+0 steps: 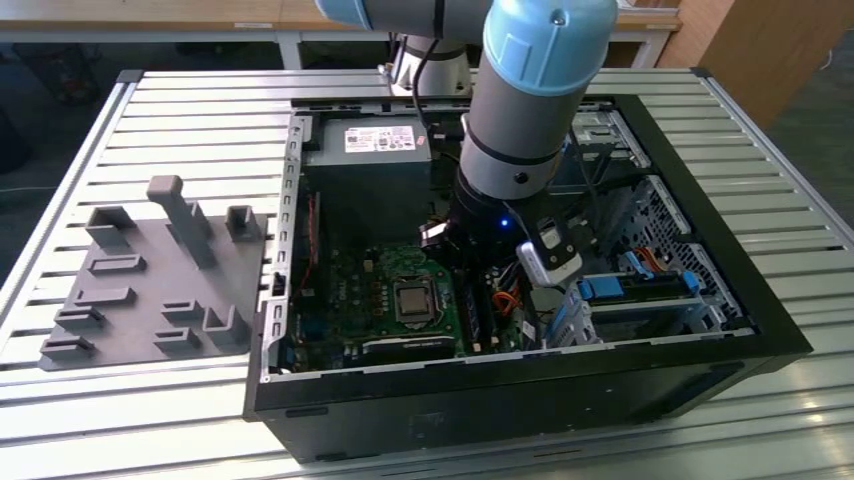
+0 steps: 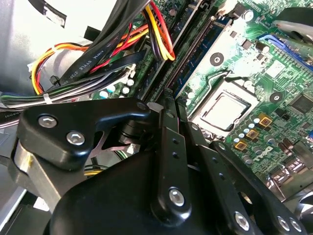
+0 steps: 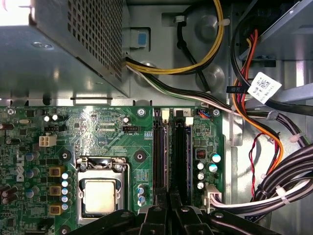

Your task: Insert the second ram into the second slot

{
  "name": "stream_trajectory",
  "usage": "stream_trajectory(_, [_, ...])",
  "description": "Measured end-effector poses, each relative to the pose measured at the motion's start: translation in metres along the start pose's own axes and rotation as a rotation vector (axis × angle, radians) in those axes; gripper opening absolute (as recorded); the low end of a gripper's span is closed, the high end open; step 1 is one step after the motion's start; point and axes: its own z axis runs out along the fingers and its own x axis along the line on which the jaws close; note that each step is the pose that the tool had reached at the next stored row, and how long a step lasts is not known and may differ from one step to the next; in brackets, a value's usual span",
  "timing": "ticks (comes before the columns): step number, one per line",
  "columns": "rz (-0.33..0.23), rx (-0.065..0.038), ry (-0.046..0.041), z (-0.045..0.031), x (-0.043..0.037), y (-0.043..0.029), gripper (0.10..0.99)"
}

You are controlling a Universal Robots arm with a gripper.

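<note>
The arm [image 1: 527, 110] reaches down from 12 o'clock in the exterior view into the open case [image 1: 747, 330], which lies on the slatted counter [image 1: 200, 110]. A grey tray [image 1: 147, 280] sits at the case's 9 o'clock. The claw [image 3: 168, 218] hangs low over the board, over the middle of the two slots [image 3: 169, 147]. In the exterior view these lie at 3 o'clock of the socket [image 1: 411, 300].

In both wrist views its fingers [image 2: 168, 147] are drawn together to a thin seam. I cannot tell whether a stick is pinched there. A blue ram [image 2: 208, 46] lies along one slot in the second wrist view. Whether it is the second ram, and whether it is fully seated, I cannot tell.

Risks, as I judge them:
- The claw's seam sits between the slots, not squarely over either, so a push from here could land on the slot wall or tilt the stick.
- Uneven pressure could seat one end alone, leaving a latch unclosed, or flex the board.
- The cables [image 3: 274, 186] run close beside the slots and could snag the claw.
</note>
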Motion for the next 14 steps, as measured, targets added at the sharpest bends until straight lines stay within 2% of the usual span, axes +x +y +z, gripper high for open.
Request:
stream_trajectory(6, [0.000,0.000,0.0000,0.0000,0.0000,0.0000,0.141])
stream_trajectory(7, [0.000,0.000,-0.0001,0.0001,0.0000,0.0000,0.204])
stream_trajectory(10, [0.000,0.000,-0.0001,-0.0003,0.0000,0.0000,0.204])
stream_trajectory(14, [0.000,0.001,0.0001,-0.0055,0.0002,0.0002,0.204])
